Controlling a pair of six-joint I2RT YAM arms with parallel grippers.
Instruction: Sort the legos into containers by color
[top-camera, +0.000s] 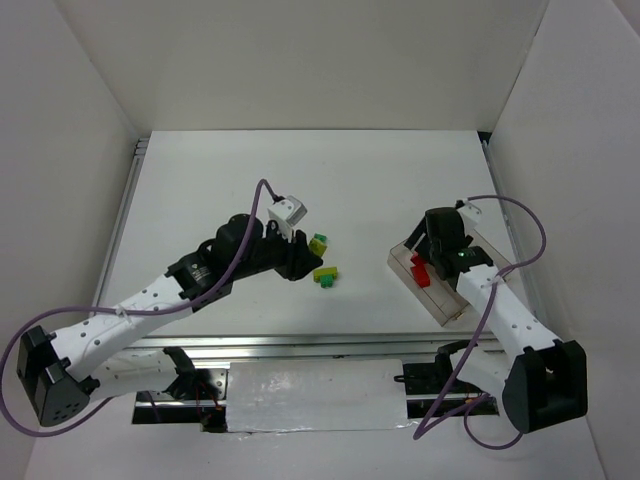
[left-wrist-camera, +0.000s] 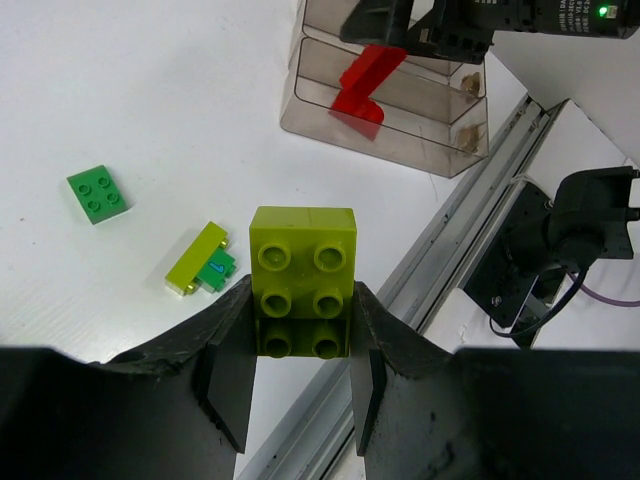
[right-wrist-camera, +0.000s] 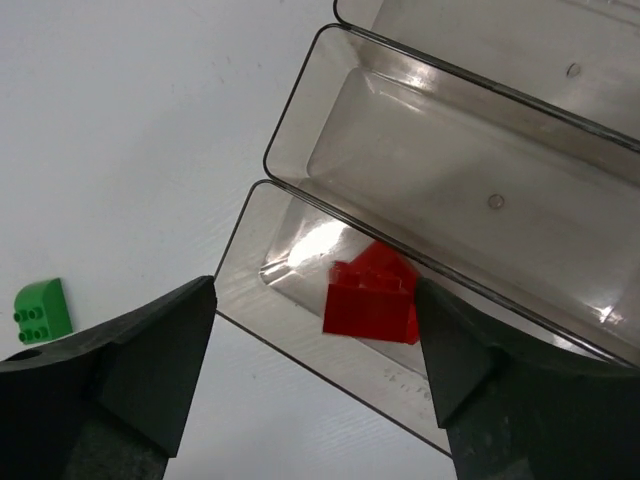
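The left gripper (left-wrist-camera: 303, 320) is pinching a yellow-green brick (left-wrist-camera: 304, 250), next needing a free compartment of the clear tray (left-wrist-camera: 400, 130), where the right gripper (right-wrist-camera: 312, 350) is hovering spread.

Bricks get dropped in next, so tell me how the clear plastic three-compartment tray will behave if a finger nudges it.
The clear plastic three-compartment tray probably slides easily: thin-walled, it holds only small red bricks and rests on a smooth white table. Low and wide, it seems unlikely to tip. Its straight walls suggest it is stiff, not floppy.
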